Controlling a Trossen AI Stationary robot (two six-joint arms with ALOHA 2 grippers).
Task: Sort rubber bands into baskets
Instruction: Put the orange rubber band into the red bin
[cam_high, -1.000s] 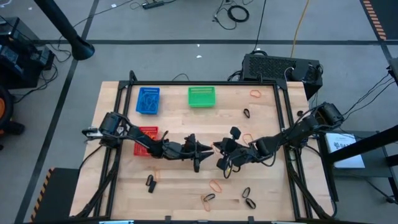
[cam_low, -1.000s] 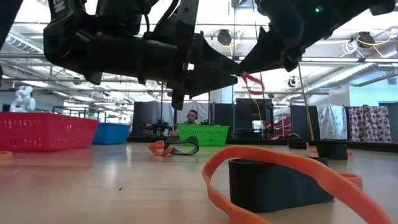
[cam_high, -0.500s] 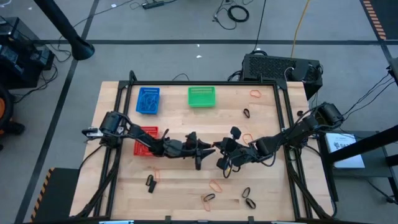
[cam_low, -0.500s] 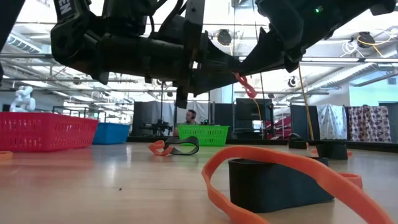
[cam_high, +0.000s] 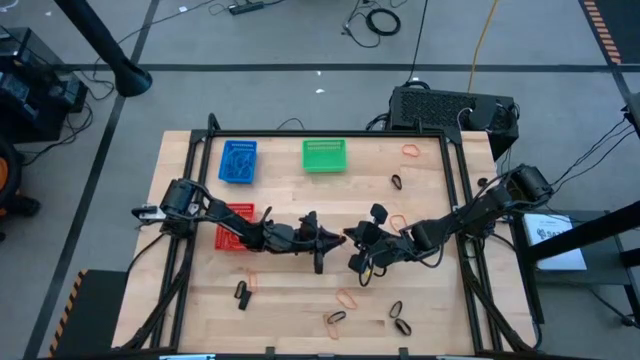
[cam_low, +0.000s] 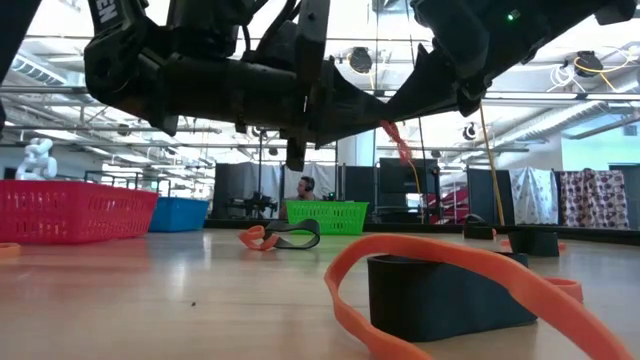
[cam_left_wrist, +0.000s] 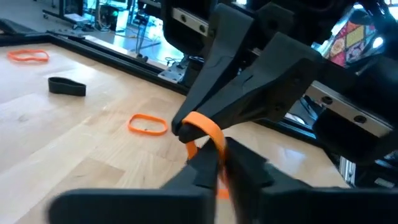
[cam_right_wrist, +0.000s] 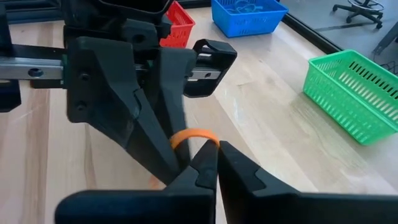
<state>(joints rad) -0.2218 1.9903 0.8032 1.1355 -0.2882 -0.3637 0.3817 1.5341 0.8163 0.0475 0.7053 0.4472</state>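
- Step in hand, as I judge it: a mid-air handover of one orange rubber band (cam_right_wrist: 194, 137), held above the middle of the table.
- Right gripper (cam_right_wrist: 211, 152) is clamped on the band; left gripper (cam_left_wrist: 214, 152) has pinched narrow on it too.
- Next: right lets go, left carries it to a basket.

This is a robotics lab or workshop hall. A pale wooden counter (cam_high: 300, 310) edged with black metal framing stands on a grey concrete floor (cam_high: 250, 100) crossed by dark seams and strewn with loose black cables (cam_high: 380, 20). The level view across it shows a wide hall with a bright ceiling of exposed beams (cam_low: 120, 125), a seated person wearing headphones (cam_low: 308, 187) at a distant workstation, and patterned cloths (cam_low: 595, 198) hanging at the far side.
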